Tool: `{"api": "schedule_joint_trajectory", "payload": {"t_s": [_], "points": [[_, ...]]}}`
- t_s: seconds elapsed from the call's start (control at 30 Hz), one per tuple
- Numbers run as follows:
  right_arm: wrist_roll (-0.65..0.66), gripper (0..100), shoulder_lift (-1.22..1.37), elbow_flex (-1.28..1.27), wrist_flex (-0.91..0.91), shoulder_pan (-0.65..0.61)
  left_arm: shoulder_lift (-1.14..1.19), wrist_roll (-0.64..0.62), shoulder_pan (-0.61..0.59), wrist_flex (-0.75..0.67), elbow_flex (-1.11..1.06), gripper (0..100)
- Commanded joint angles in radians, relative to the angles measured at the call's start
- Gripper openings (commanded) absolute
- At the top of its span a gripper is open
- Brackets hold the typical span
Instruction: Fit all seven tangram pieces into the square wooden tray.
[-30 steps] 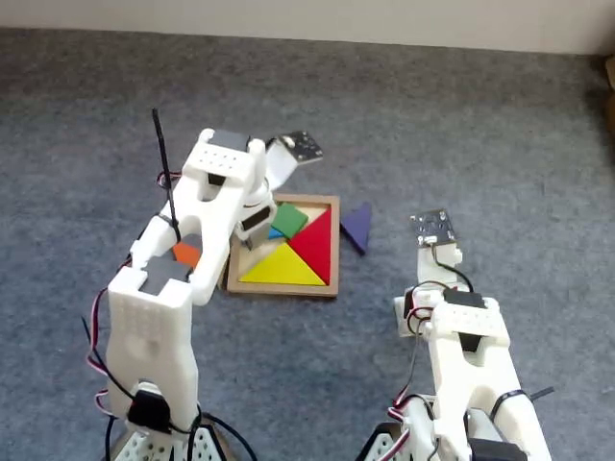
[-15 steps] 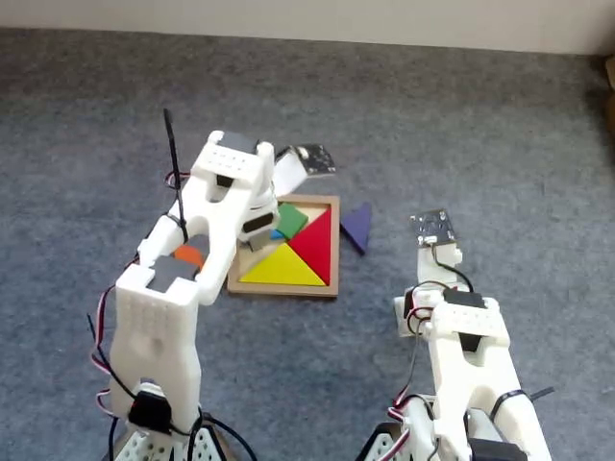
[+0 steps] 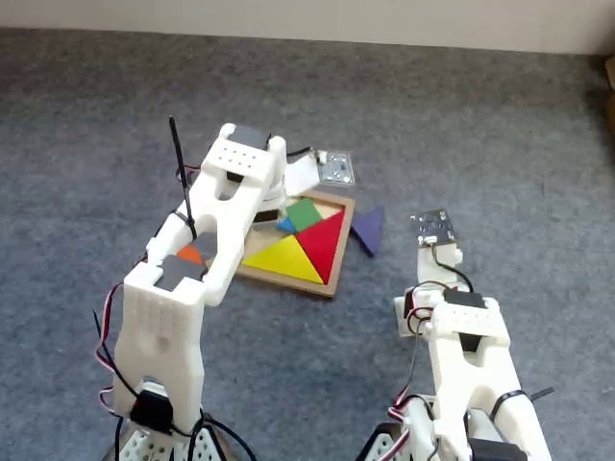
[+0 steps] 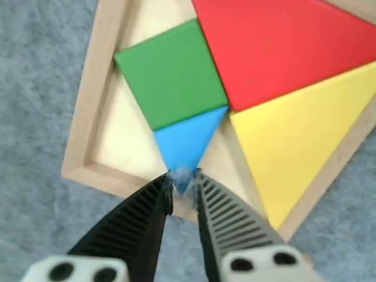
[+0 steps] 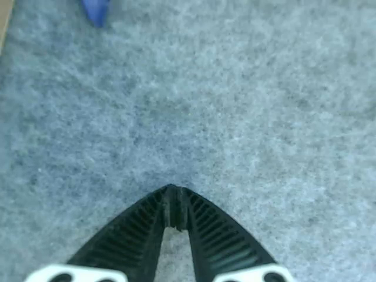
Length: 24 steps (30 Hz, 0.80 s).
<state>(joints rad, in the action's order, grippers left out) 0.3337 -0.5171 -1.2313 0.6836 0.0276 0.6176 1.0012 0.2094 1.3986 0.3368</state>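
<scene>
looking down the left wrist, we see the left gripper (image 4: 181,179) with its fingers pinched onto the near corner of the blue triangle (image 4: 188,138), right at the rim of the wooden tray (image 4: 94,88). the blue triangle lies in the tray, its far edge against the green square (image 4: 170,73), with the red triangle (image 4: 282,47) and yellow triangle (image 4: 294,135) alongside. from above, the left arm (image 3: 235,206) is stretched far forward, wrist bent down over the tray's left side, and the tray sits skewed on the carpet (image 3: 480,115). a purple piece (image 3: 367,228) lies just beside the tray's right edge; an orange piece (image 3: 189,255) peeks out under the left arm. the right arm (image 3: 466,331) is tucked back, the right gripper (image 5: 174,200) low over carpet, fingers pressed together
</scene>
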Motion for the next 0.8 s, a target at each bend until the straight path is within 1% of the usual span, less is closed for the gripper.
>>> {"api": "schedule_joint_trajectory", "payload": {"t_s": [0.0, 0.17, 0.3, 0.43, 0.5, 0.57, 0.6, 0.63, 0.7, 0.77], "points": [[0.005, 0.6, 0.008, -0.001, -0.030, 0.010, -0.010, 0.066, 0.025, 0.006, 0.077, 6], [0.005, 0.6, 0.008, -0.001, -0.030, 0.010, -0.008, 0.180, 0.021, 0.000, 0.076, 5], [0.005, 0.6, 0.007, -0.001, -0.030, 0.010, -0.002, 0.265, 0.021, -0.020, 0.076, 0], [0.005, 0.6, 0.007, -0.001, -0.030, 0.010, -0.007, 0.272, 0.008, -0.106, 0.076, 1], [0.005, 0.6, 0.007, -0.001, -0.030, 0.010, -0.012, 0.272, 0.001, -0.123, 0.079, 2], [0.005, 0.6, 0.005, -0.001, -0.030, 0.010, -0.012, 0.270, -0.005, -0.121, 0.119, 5], [0.005, 0.6, 0.005, -0.001, -0.030, 0.010, -0.012, 0.261, -0.012, -0.121, 0.140, 7], [0.005, 0.6, 0.005, -0.001, -0.030, 0.010, -0.012, 0.221, -0.019, -0.121, 0.165, 9], [0.005, 0.6, 0.005, -0.001, -0.030, 0.010, -0.010, 0.107, -0.031, -0.130, 0.217, 11], [0.005, 0.6, 0.005, -0.001, -0.030, 0.010, -0.001, 0.025, -0.044, -0.130, 0.269, 11]]}}
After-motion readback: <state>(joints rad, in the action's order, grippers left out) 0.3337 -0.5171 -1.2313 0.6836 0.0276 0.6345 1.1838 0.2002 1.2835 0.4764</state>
